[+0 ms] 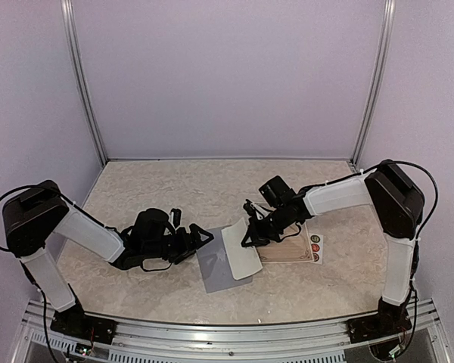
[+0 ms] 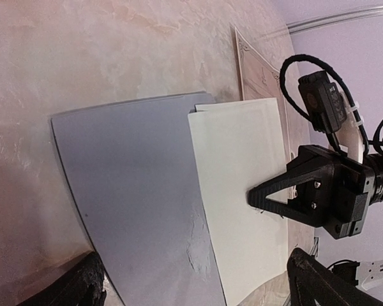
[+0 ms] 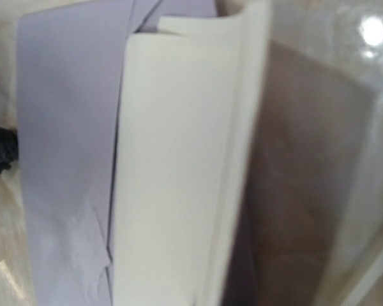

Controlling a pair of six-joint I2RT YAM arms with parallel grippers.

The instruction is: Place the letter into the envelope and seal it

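We see the envelope (image 1: 214, 271) lying flat on the table (image 1: 174, 189). Our left gripper (image 1: 188, 225) is wide open just beside it, holding nothing. Our right gripper (image 1: 251, 233) is pinched tight on the cream letter (image 1: 240, 251), which overlaps the envelope's right side.

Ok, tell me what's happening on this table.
The right claw is shut on the cream letter and holds it at the grey-blue envelope, which lies flat on the table. One edge of the letter lies on top of the envelope, not tucked in. The left claw sits open at the envelope's other side, gripping nothing. The sticker strip lies off to the right, and nothing is sealed yet.
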